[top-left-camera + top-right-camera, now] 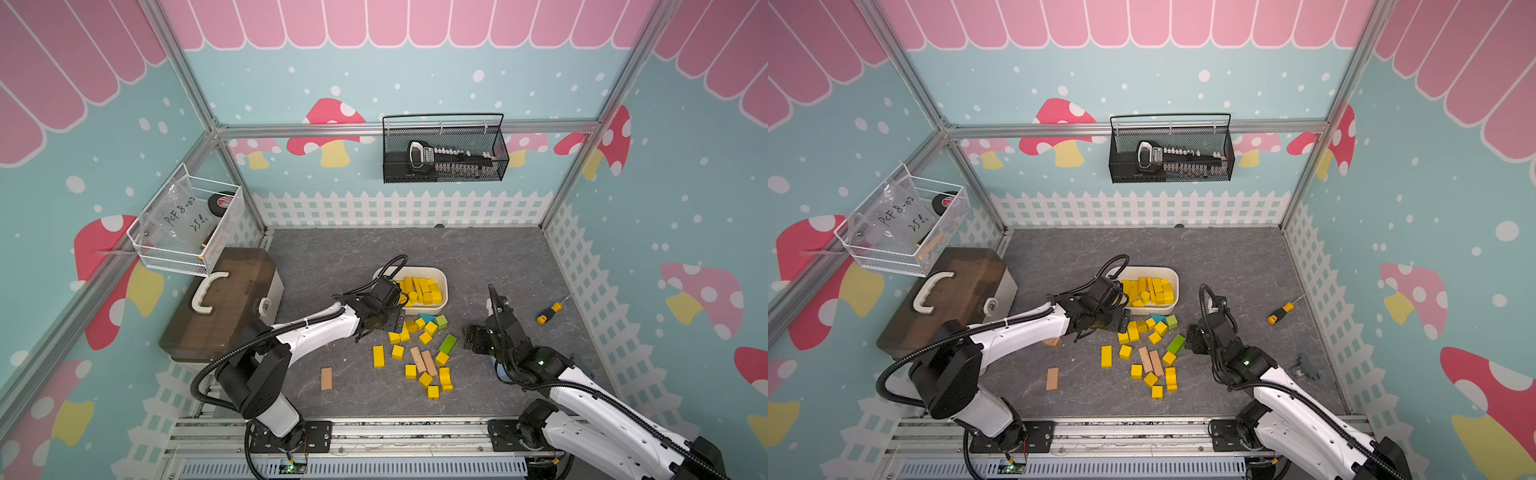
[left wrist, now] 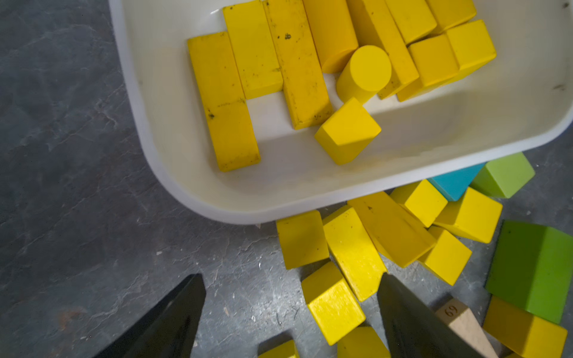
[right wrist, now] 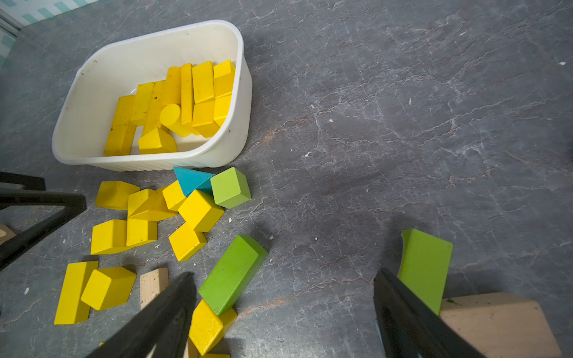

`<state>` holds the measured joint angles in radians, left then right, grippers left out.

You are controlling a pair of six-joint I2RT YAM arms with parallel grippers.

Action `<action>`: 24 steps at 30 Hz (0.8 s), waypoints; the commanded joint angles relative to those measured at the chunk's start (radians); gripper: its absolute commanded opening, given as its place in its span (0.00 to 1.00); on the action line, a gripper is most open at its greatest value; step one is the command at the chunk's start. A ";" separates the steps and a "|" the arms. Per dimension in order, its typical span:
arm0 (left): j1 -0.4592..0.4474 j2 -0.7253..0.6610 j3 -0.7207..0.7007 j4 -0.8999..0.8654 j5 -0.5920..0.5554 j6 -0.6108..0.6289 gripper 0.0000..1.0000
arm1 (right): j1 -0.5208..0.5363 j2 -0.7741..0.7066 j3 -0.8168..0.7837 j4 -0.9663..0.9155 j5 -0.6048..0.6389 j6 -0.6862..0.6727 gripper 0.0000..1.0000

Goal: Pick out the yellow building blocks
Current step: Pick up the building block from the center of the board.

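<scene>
The left end effector and right end effector are spread wide, holding nothing. Maybe eleven yellow building blocks sit in one white tub, thirteen more on the table beside it.

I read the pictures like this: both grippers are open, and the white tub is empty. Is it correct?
Not fully. The white tub is not empty: the right wrist view shows many yellow blocks lying in it. The rest is right: the left gripper and the right gripper are both open.
</scene>
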<state>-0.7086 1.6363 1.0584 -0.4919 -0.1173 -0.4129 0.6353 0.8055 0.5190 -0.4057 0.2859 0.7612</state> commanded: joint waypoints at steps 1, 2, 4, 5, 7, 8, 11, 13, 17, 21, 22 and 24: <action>0.023 0.053 0.051 -0.046 0.047 -0.007 0.88 | -0.003 -0.022 -0.020 -0.018 0.016 0.013 0.90; 0.032 0.062 0.058 -0.050 0.061 -0.009 0.88 | -0.003 -0.024 -0.022 -0.018 0.017 0.013 0.90; 0.048 0.075 0.060 -0.051 0.077 -0.017 0.88 | -0.003 -0.025 -0.023 -0.018 0.018 0.012 0.90; 0.054 0.078 0.062 -0.051 0.081 -0.019 0.87 | -0.003 -0.023 -0.021 -0.018 0.017 0.012 0.90; 0.056 0.088 0.066 -0.056 0.082 -0.018 0.85 | -0.003 -0.020 -0.019 -0.018 0.018 0.013 0.90; 0.055 0.092 0.071 -0.060 0.078 -0.020 0.83 | -0.003 -0.020 -0.019 -0.018 0.018 0.013 0.90; 0.056 0.108 0.084 -0.072 0.069 -0.021 0.76 | -0.002 -0.022 -0.021 -0.018 0.017 0.013 0.90; 0.051 0.128 0.098 -0.084 0.066 -0.020 0.72 | -0.002 -0.024 -0.021 -0.018 0.018 0.012 0.90; 0.030 0.153 0.127 -0.106 0.046 -0.010 0.67 | -0.003 -0.019 -0.020 -0.018 0.017 0.012 0.90; 0.026 0.180 0.149 -0.119 0.055 -0.003 0.58 | -0.003 -0.018 -0.020 -0.018 0.016 0.012 0.90; 0.027 0.188 0.156 -0.123 0.058 -0.001 0.56 | -0.002 -0.018 -0.019 -0.018 0.016 0.012 0.90; 0.026 0.206 0.171 -0.135 0.062 0.001 0.55 | -0.003 -0.018 -0.019 -0.018 0.016 0.012 0.90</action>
<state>-0.6811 1.8168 1.1965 -0.5922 -0.0547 -0.4152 0.6353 0.7898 0.5106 -0.4118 0.2886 0.7612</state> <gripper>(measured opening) 0.553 0.899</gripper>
